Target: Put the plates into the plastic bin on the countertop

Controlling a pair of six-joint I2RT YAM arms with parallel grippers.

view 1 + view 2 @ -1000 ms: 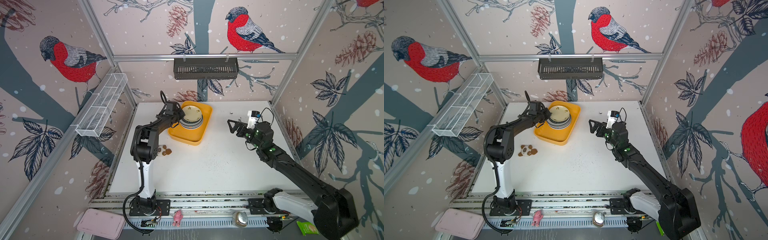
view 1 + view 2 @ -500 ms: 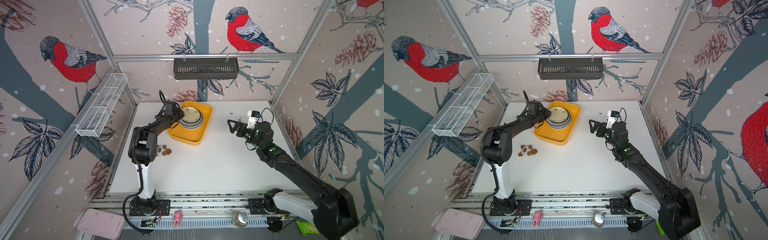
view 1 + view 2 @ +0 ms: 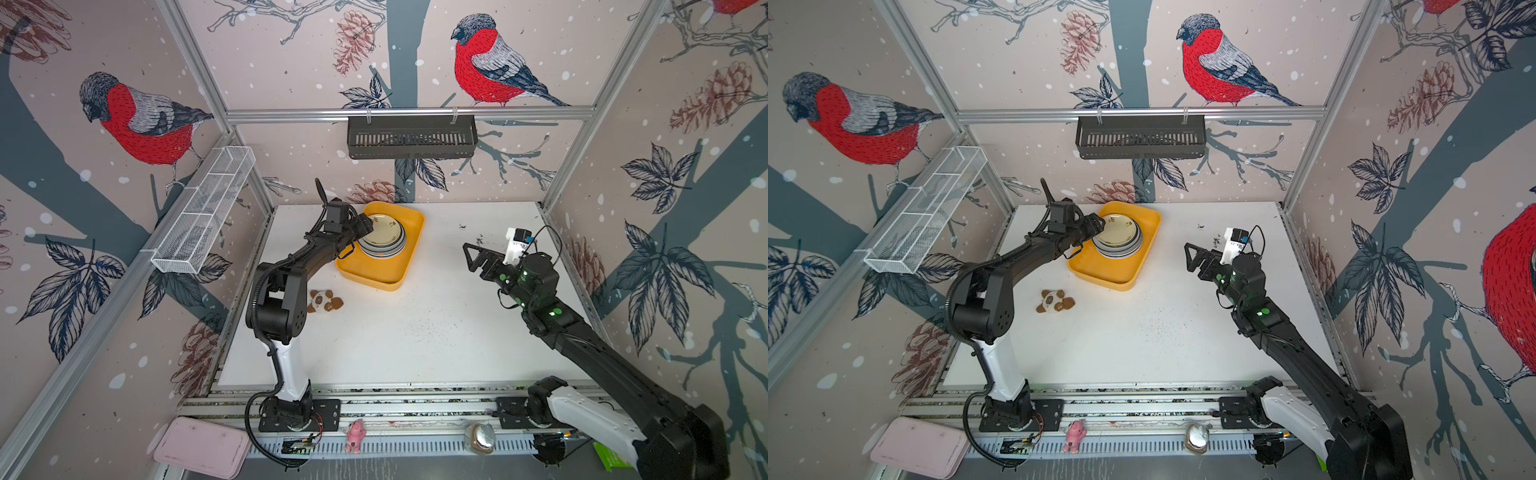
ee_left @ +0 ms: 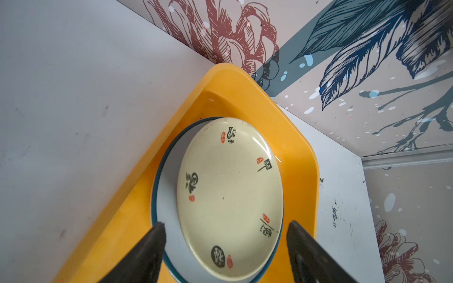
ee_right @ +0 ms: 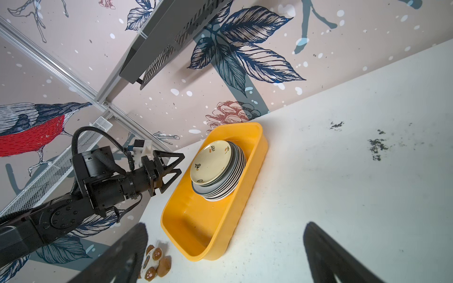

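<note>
- One stack of plates [image 3: 382, 245] [image 3: 1118, 241] stands in the far end of the bin [image 3: 371, 272] [image 3: 1103, 270].
- Topmost is a cream plate [image 4: 230, 196] [image 5: 212, 164] with black and red marks, lying on a wider teal-rimmed one; striped rims show below it in the right wrist view.
- The bin lies on the countertop [image 3: 415, 340] [image 3: 1142, 345], close to the far wall, left of the middle and turned at a slant.
- The left gripper [image 3: 365, 227] [image 3: 1099, 225] [image 4: 225, 224] [image 5: 182, 162] hovers at the stack's left edge, jaws spread. Its fingers [image 4: 147, 252] stand one on each side of the cream plate's rim and hold nothing.
- The right gripper [image 3: 468, 257] [image 3: 1188, 257] [image 5: 224, 226] hangs over the right half of the countertop, well apart from the bin. It points left with jaws wide and its fingers [image 5: 326, 257] are empty.
- A panda toy [image 3: 324, 300] [image 3: 1054, 301] [image 5: 154, 264] lies near the bin's near-left corner, beside the left arm.
- Dark specks [image 3: 419, 328] dot the countertop.
- A black basket [image 3: 411, 139] hangs on the far wall and a wire basket [image 3: 203, 216] on the left wall.
- A pink tray [image 3: 199, 446] lies off the near-left corner.
</note>
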